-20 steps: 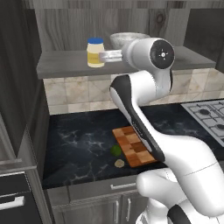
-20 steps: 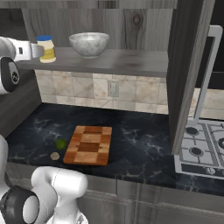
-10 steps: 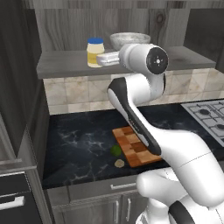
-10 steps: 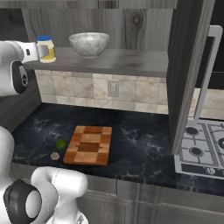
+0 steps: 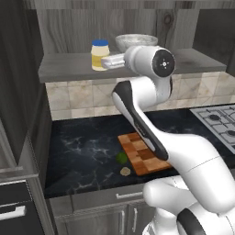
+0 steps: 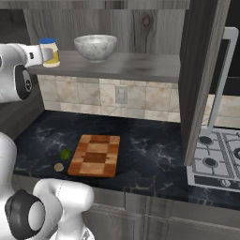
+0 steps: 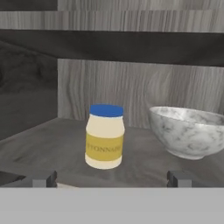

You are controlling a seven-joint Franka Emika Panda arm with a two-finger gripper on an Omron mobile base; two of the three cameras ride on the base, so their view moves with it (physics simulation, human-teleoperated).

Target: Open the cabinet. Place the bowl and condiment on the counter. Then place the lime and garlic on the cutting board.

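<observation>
I see the cabinet point(image 6: 201, 70) open, its door swung out at the right. On its grey shelf point(image 5: 69, 69), from left to right, stands the condiment point(image 7: 104, 136) and then the bowl point(image 7: 189, 132), side by side but not touching. The jar stands straight up with its blue lid on top.

My gripper point(image 7: 109, 178) is spread wide and holds nothing. The jar is right ahead of it, a bit left of the middle between the two fingertips point(image 7: 41, 179), and not yet between them. From the left base view the gripper point(image 5: 111, 61) looks just beside the jar point(image 5: 100, 55). I think I need to push forward and a little left, so the tall jar slides in between the fingers.

Down on the counter point(image 6: 150, 154), the garlic point(image 6: 58, 167) and the lime point(image 6: 65, 153) lie just left of the cutting board point(image 6: 95, 155), not on it yet.
</observation>
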